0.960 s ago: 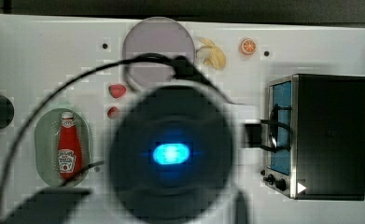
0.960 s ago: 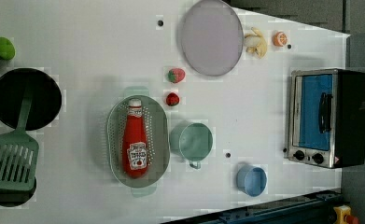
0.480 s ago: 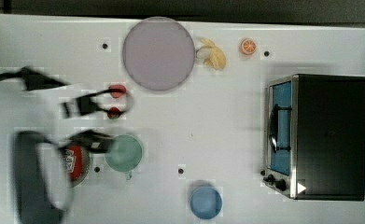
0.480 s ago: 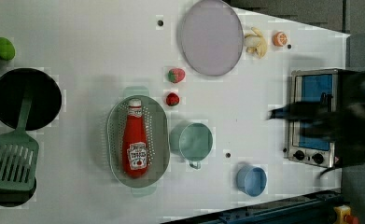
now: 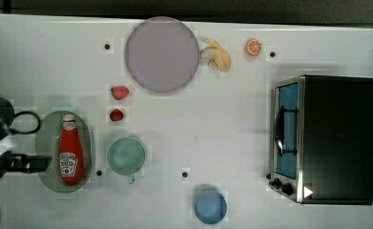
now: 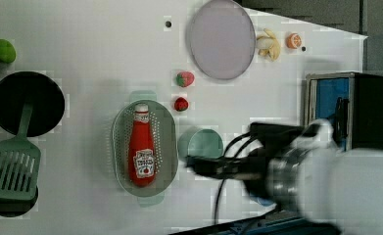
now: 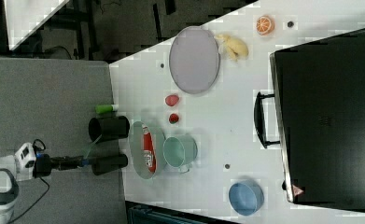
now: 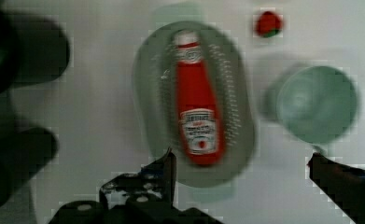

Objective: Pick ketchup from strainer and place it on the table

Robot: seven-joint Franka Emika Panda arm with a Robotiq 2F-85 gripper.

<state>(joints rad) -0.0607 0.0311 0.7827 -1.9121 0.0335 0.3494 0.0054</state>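
the ketchup (image 8: 196,109) lies flat along the strainer (image 8: 238,93), cap toward twelve o'clock in the top view. i hold the fingers (image 8: 170,168) spread wide and empty above it, ready to straddle the bottle.

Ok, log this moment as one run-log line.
stage: approach | end effector: open, nothing held | ketchup: lying in strainer | table: placement not yet done

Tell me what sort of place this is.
Probably a lab's mock kitchen: a white table with toy food, a toaster oven, and a ketchup bottle lying in a strainer.
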